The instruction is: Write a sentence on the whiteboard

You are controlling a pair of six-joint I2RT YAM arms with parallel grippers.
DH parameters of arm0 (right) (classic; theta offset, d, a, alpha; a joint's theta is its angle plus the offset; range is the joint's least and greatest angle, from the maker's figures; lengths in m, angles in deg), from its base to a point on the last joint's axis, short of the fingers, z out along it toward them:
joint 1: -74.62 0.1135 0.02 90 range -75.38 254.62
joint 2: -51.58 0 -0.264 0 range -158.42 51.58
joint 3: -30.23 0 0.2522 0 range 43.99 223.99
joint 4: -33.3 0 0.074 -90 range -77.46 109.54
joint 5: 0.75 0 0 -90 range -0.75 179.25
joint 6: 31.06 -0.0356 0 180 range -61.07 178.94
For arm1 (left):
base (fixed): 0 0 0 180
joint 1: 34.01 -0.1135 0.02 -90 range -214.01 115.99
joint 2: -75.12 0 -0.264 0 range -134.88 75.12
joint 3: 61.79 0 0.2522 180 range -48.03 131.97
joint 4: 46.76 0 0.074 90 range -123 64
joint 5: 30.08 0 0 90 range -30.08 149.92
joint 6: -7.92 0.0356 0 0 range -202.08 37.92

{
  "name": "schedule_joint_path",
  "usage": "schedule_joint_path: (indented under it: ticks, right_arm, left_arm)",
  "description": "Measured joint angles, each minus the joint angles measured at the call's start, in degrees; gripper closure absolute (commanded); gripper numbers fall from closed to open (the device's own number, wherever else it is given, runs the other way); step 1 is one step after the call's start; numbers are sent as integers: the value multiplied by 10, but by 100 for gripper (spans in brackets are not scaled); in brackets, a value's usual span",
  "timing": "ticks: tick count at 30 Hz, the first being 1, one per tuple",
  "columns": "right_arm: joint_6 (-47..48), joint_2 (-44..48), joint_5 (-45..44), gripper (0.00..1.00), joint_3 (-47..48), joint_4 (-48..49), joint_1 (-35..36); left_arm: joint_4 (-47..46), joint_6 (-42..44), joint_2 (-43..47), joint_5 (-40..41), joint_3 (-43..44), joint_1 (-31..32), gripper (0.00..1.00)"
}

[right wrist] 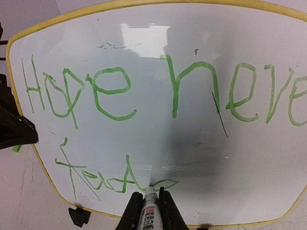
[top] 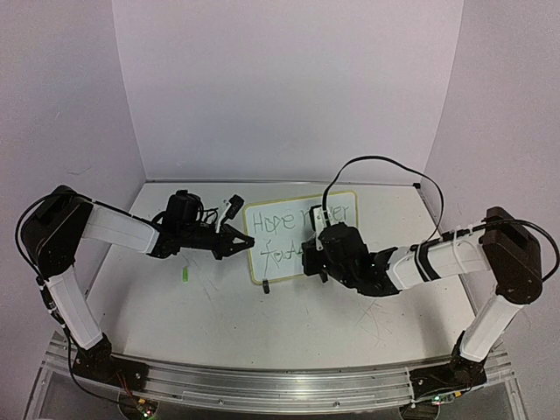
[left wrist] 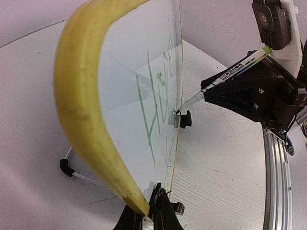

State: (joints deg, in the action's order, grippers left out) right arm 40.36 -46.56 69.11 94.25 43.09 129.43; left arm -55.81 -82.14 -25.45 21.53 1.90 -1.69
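Note:
The whiteboard point(top: 346, 199) stands tilted on the table, white with a yellow rim. The sentence point(right wrist: 110, 88) is in green: the top line reads "Hope neve" up to the frame's edge, and a second line point(right wrist: 96, 179) starts with "fad". My left gripper point(top: 248, 241) is shut on the whiteboard's left edge point(left wrist: 139, 191), with the jaws point(left wrist: 153, 203) pinching the rim. My right gripper point(right wrist: 149, 194) is shut on a white marker point(right wrist: 148, 213). The marker's tip touches the whiteboard at the end of the lower line. From the left wrist, the marker point(left wrist: 237, 69) slants down to the board face.
A small green cap point(top: 185, 276) lies on the table left of the board. Black clip feet point(top: 265, 284) point(right wrist: 79, 215) hold the board's lower edge. A black cable point(top: 376, 166) arcs over the right arm. White walls close in the back and sides.

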Motion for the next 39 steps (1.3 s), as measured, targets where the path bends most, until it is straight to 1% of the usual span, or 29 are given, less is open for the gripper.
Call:
schedule_joint_path:
  ticks: [19,27,31,36,39]
  right_arm:
    - [-9,-4,-7,100,-18,3,4]
    - [-8,-3,-30,100,-25,-5,5]
    - [1,20,-35,100,-37,0,2]
    - [5,81,-30,100,-56,16,-5]
    - [4,83,-23,100,-57,29,-11]
  left_arm:
    - [0,0,0,0,0,0,100]
    - [0,0,0,0,0,0,100]
    - [0,1,0,0,0,0,100]
    - [0,1,0,-1,0,0,100]
    - [0,1,0,-1,0,0,100]
